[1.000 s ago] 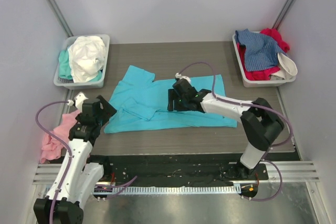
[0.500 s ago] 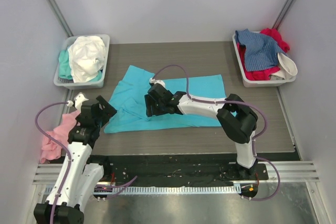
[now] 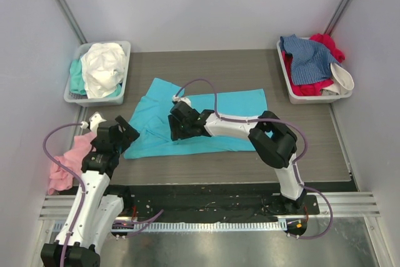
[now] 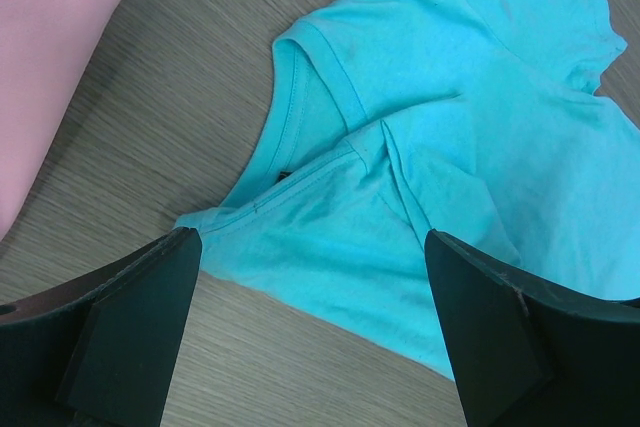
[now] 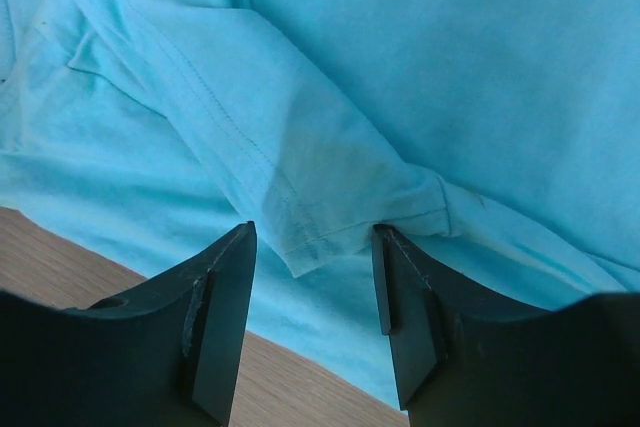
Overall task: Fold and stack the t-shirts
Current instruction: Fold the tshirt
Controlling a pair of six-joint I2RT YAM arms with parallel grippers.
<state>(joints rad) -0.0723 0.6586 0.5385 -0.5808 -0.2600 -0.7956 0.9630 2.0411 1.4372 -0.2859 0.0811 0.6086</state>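
A bright turquoise t-shirt [image 3: 244,101] lies spread on the dark wooden table, one sleeve folded in over its body. My right gripper [image 3: 174,130] hovers low over that sleeve. In the right wrist view its jaws [image 5: 312,237] stand open, one on each side of the sleeve's hem [image 5: 320,217], not pinching it. My left gripper [image 3: 128,130] is wide open at the shirt's left edge. In the left wrist view it [image 4: 310,242] frames the round neck and lower edge of the turquoise t-shirt [image 4: 450,127]. A crumpled pink t-shirt [image 3: 65,164] lies to its left.
A grey tray [image 3: 125,47] at the back left holds a white t-shirt [image 3: 103,67] and a mint one [image 3: 76,76]. Another tray [image 3: 315,98] at the back right holds denim-blue [image 3: 309,60] and red [image 3: 328,45] shirts. Grey walls close in both sides.
My right arm has swept left across the turquoise shirt to the folded sleeve, and its jaws have narrowed a little. The left arm has barely moved.
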